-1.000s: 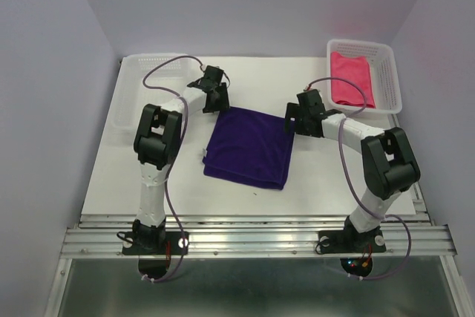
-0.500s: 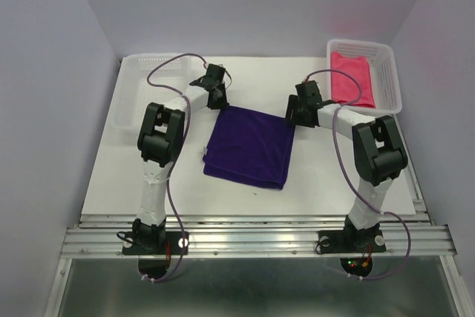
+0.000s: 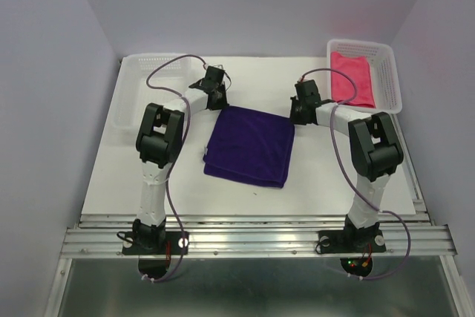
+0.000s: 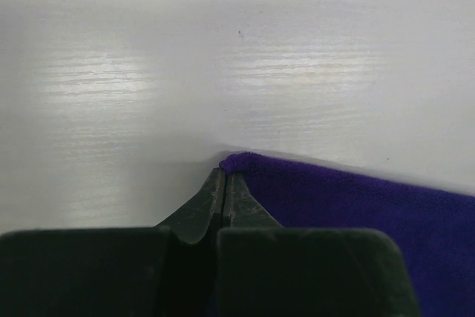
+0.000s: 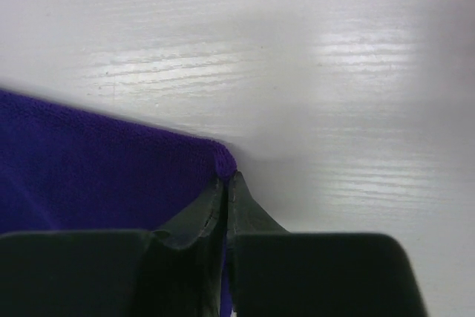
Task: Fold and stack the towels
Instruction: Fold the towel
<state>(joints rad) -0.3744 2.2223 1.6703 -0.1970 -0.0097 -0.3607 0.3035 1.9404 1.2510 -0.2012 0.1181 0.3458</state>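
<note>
A dark purple towel (image 3: 249,146) lies folded flat in the middle of the white table (image 3: 126,176). My left gripper (image 3: 221,104) is shut at its far left corner. In the left wrist view the purple towel (image 4: 356,213) bunches right at the closed tips of the left gripper (image 4: 224,176). My right gripper (image 3: 295,117) is shut on the far right corner. In the right wrist view the purple towel (image 5: 96,168) bulges over the tips of the right gripper (image 5: 229,178), and purple shows between the fingers. A pink towel (image 3: 350,79) lies in the basket at the back right.
A white mesh basket (image 3: 390,79) holding the pink towel stands at the back right corner. Another white mesh basket (image 3: 145,83) stands at the back left, close behind my left arm. The table's front edge meets a metal rail (image 3: 252,231).
Both grippers moved slightly to the purple towel's two far corners and went from open to shut there. The towel itself lies as before.
</note>
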